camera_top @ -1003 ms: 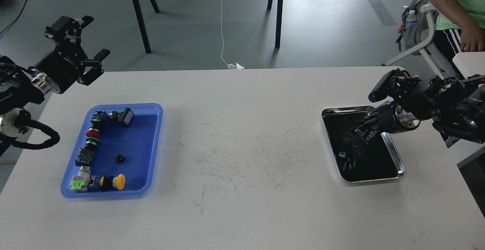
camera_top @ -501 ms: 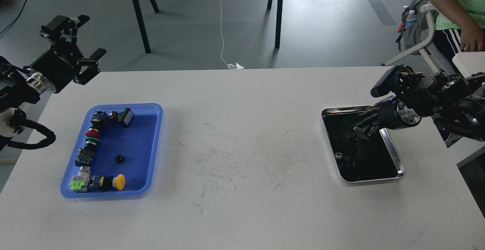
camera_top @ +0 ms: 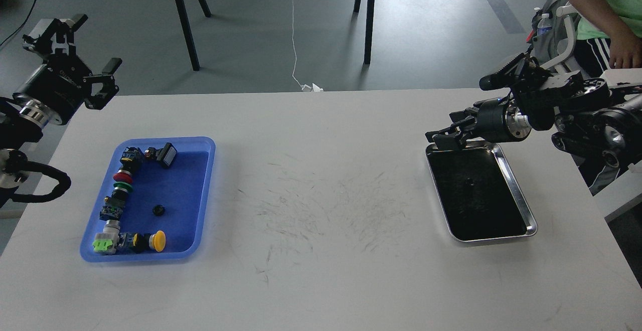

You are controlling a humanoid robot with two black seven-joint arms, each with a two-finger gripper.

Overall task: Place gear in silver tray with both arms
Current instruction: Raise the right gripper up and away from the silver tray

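Gear [camera_top: 158,210], small & black, sits in blue tray [camera_top: 198,145] at lower left. Left gripper [camera_top: 80,52], fingers spread & empty, is nearer. Right gripper [camera_top: 446,138] looks open & empty over silver tray [camera_top: 521,205].

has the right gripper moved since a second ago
Yes. The right gripper rose out of the silver tray and now sits over its far rim.
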